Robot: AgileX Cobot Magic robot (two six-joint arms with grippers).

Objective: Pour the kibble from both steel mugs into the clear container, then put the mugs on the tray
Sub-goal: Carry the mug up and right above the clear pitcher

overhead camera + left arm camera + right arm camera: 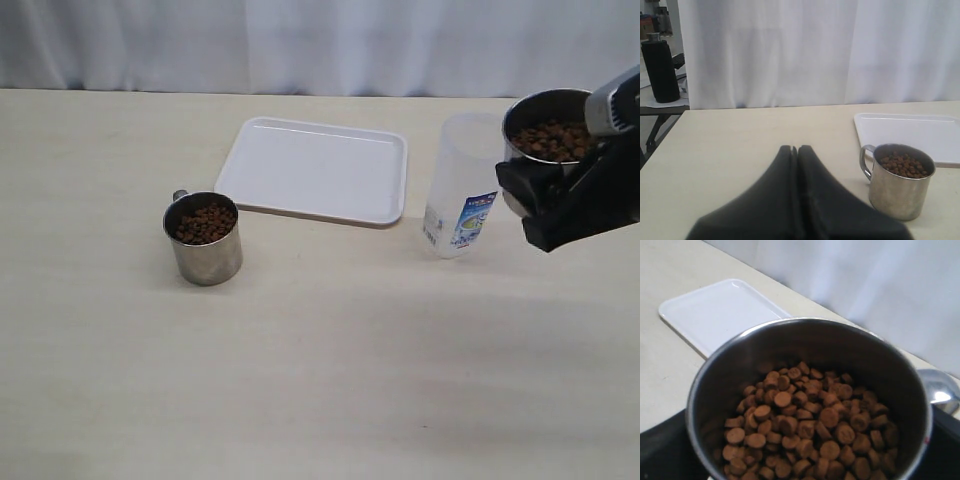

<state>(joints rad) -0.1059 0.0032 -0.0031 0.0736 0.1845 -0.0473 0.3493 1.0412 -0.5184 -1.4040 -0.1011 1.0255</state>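
One steel mug (pixel 204 240) full of kibble (pixel 206 222) stands on the table left of centre; the left wrist view shows this mug (pixel 899 182) right of my left gripper (pixel 797 148), which is shut and empty. My right gripper (pixel 560 205) is shut on the second steel mug (pixel 546 125), held upright in the air just right of the clear container (pixel 462 186). Brown kibble (pixel 810 425) fills that mug (pixel 805 340) in the right wrist view. The white tray (pixel 315 168) lies empty at the back. The left gripper is out of the exterior view.
A white curtain (pixel 320 45) hangs behind the table's far edge. A black bottle (pixel 660 70) stands on a side table beyond the left end of the table. A shiny steel handle (pixel 940 390) pokes out beside the held mug.
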